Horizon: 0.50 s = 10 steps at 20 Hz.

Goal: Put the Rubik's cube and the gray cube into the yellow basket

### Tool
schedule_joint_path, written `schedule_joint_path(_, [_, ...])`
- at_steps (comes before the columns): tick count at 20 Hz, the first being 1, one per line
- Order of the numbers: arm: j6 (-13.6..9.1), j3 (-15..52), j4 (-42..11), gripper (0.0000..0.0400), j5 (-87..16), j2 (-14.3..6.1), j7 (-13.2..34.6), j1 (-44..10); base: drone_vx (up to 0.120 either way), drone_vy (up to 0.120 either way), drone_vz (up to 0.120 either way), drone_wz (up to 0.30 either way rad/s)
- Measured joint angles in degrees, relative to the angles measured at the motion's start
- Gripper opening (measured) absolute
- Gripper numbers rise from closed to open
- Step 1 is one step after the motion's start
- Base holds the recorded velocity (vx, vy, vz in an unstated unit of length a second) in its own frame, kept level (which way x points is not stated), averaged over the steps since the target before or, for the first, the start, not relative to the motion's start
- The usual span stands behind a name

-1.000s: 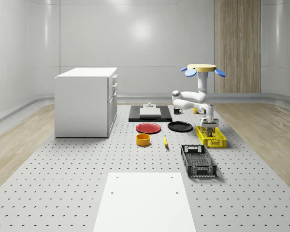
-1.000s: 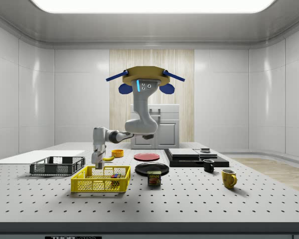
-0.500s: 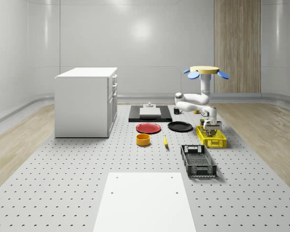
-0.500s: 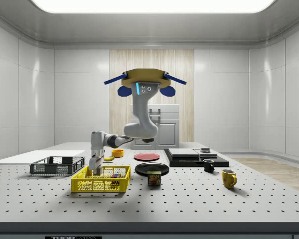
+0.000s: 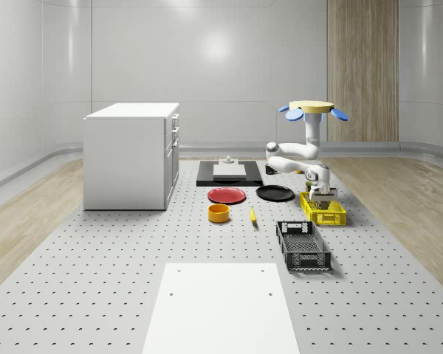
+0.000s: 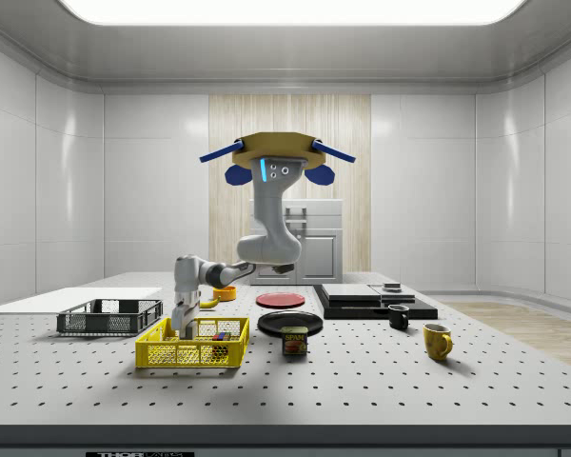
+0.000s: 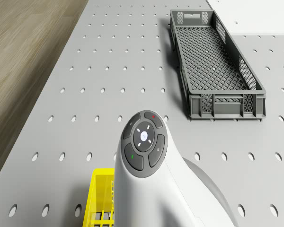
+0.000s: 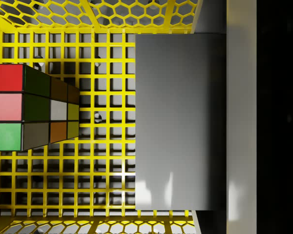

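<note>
Gray cube (image 8: 178, 122), plain and matte, pinched by the gripper (image 6: 179, 324) inside the yellow basket (image 6: 192, 353); fingertips hidden behind the basket's mesh wall. Drone (image 5: 311, 108) hovers near it.

Rubik's cube (image 8: 31, 108) and gray cube (image 8: 178, 122) sit inside yellow basket (image 8: 107, 39).

gripper (image 6: 178, 328) lowered into yellow basket (image 6: 192, 353) (deeper)

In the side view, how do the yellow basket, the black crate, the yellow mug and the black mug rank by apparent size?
1. Black crate and yellow basket: look similar; the basket is nearer, so unsure.
2. Yellow mug.
3. Black mug, though it stands farther back.
</note>
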Motion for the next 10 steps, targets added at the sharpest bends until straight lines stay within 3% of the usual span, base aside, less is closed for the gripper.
schedule_joint_path(10, [2.3, -6.2, 2.7, 0.025, -5.9, 0.9, -0.1, -1.3, 0.0, 0.0, 0.0, 0.0])
